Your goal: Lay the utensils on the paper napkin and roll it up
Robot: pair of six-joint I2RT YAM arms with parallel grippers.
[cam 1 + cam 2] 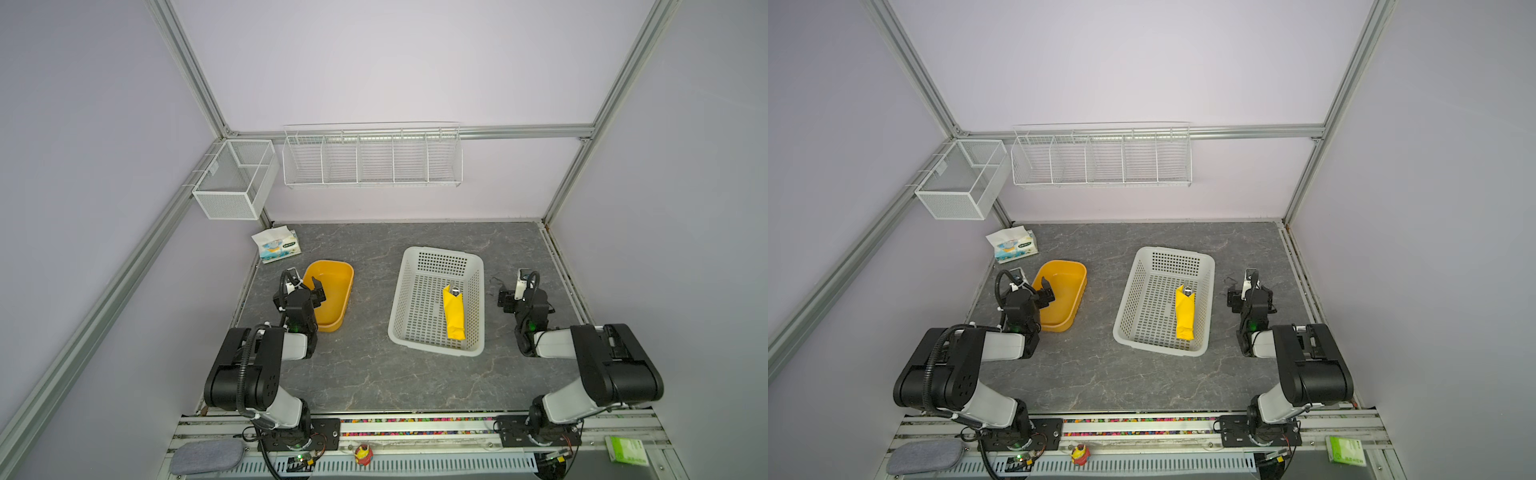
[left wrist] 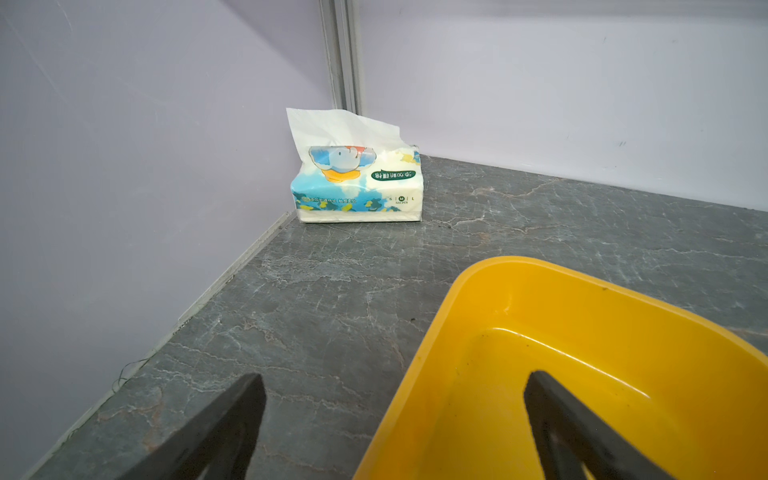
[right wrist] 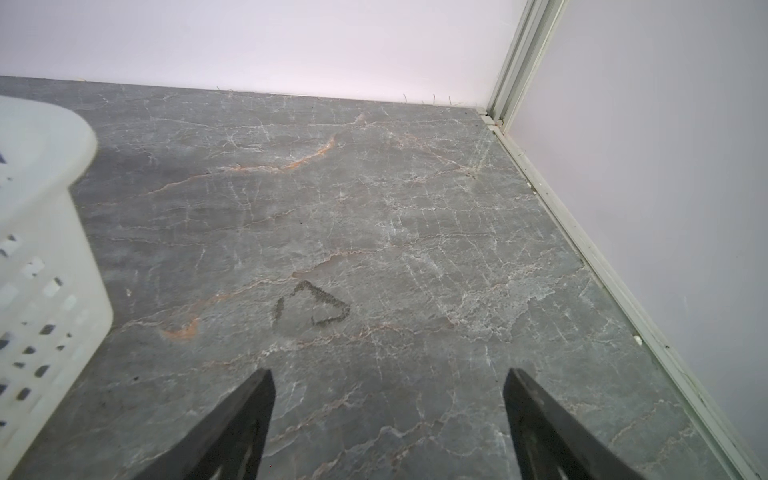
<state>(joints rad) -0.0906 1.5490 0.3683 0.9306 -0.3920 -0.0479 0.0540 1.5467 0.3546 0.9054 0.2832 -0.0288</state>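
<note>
Paper napkin (image 1: 454, 316) lies as a narrow bright yellow roll on the floor of the white basket (image 1: 440, 251), close to the basket's right wall, with its length running from the far end towards the near end; I get the same picture in both top views. Of the utensils (image 1: 455, 289) I see only a bit of silver metal poking out of the far end of the roll. The rest is wrapped, and I cannot tell which piece it is. My left hand (image 2: 397, 376) stands wide and holds nothing, with one finger over the orange-yellow tray (image 2: 540, 270) and the other over the bare grey bench (image 2: 332, 311), so it straddles the tray's rim. My right hand (image 3: 390, 372) is also spread wide and empty. It is above open bench to the right of the basket and apart from it, and one rounded basket corner shows at the edge of the right wrist view. A dark triangular smudge (image 3: 311, 305) marks the bench just ahead of that hand. The tissue pack (image 2: 357, 187) sits in the far left corner of the bench against the wall, with a white sheet sticking up from its top, beyond the tray
</note>
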